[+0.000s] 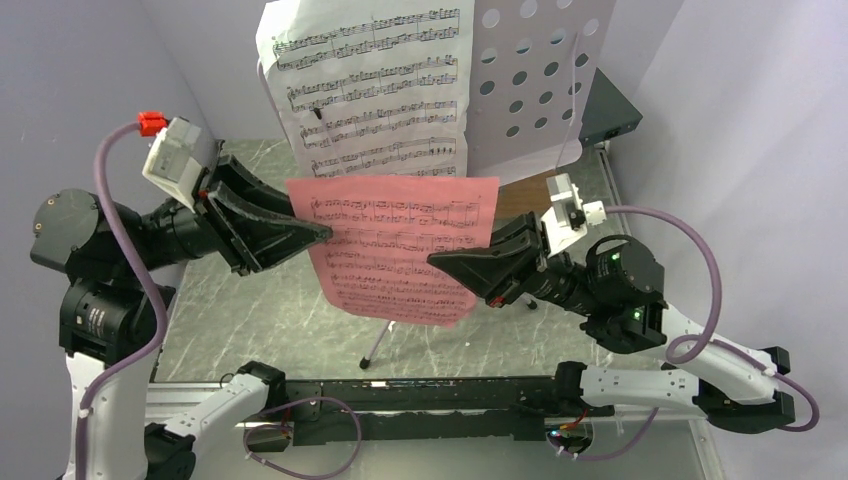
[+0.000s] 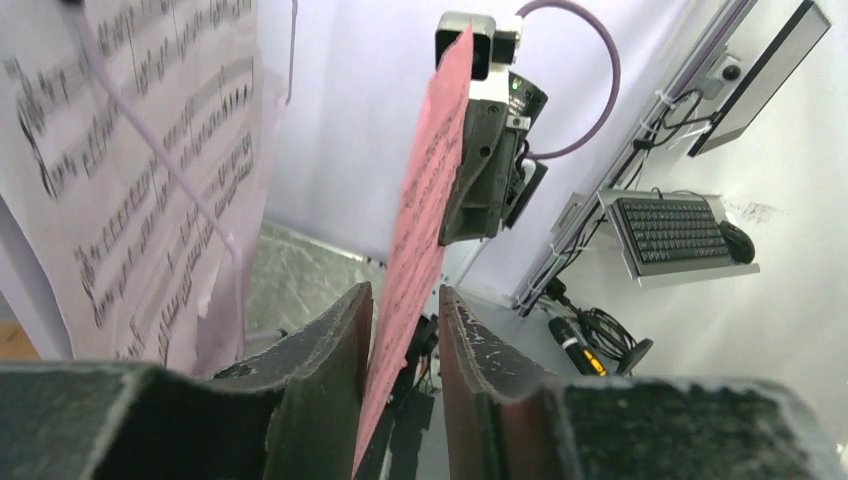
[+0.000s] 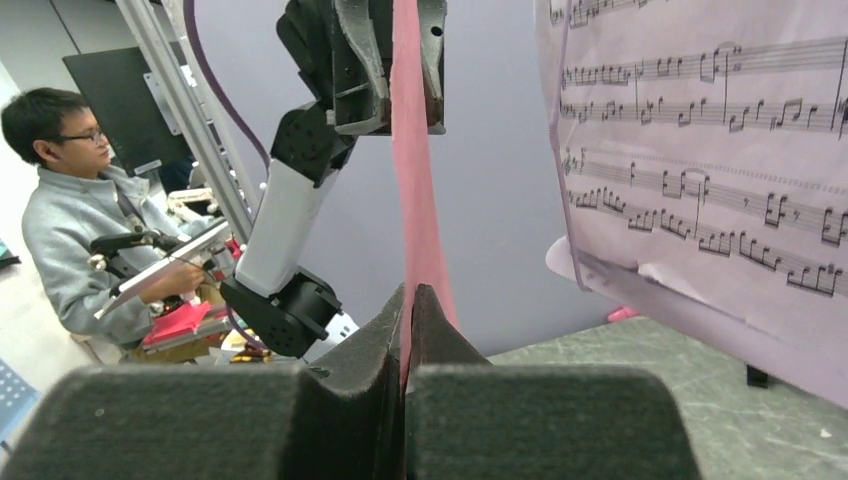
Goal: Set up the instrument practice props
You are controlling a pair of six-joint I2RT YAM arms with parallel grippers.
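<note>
A pink music sheet (image 1: 400,250) hangs upright in mid-air between my two grippers. My right gripper (image 1: 440,262) is shut on its right edge; the right wrist view shows the pads (image 3: 432,330) pinching the pink sheet (image 3: 415,180). My left gripper (image 1: 320,232) is at the sheet's left edge. In the left wrist view its fingers (image 2: 345,330) stand apart with the pink sheet (image 2: 425,200) between them. A white music sheet (image 1: 375,85) rests on the lavender perforated desk (image 1: 540,80) behind. A silver tripod leg (image 1: 378,345) shows below. The microphone and mic stand are not clearly in view.
A dark flat box (image 1: 610,110) stands at the back right. Grey walls close in both sides of the green-grey table (image 1: 250,320). A small pink thing (image 3: 622,313) lies under the desk, too small to tell. A person (image 3: 70,230) sits beyond the table.
</note>
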